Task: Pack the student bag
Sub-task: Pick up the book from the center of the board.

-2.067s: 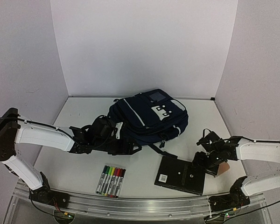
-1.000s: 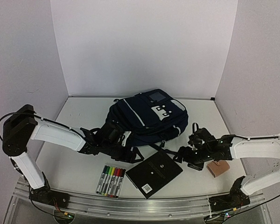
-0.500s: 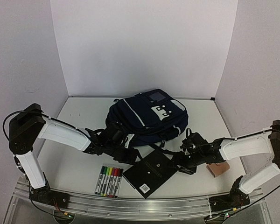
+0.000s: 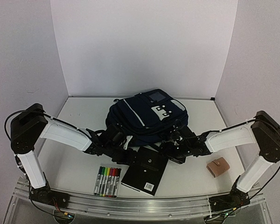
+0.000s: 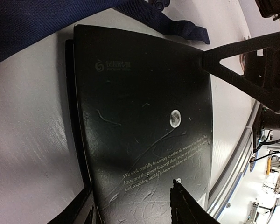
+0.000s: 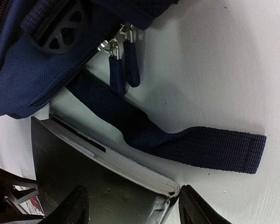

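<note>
white tabletop [image 4: 72,173] held navy student bag [image 4: 147,114], black book [image 4: 147,170] lying at its near edge, left gripper [image 5: 130,198] and right gripper [image 6: 133,189] each astride the book, jaws part-wide, grip impossible to tell.

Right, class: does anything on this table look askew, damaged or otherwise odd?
The black book lies crooked, its far edge up by the backpack and beside a loose strap. Its cover is scuffed with fine scratches. The backpack's zip pulls sit together, so that compartment looks closed.
</note>
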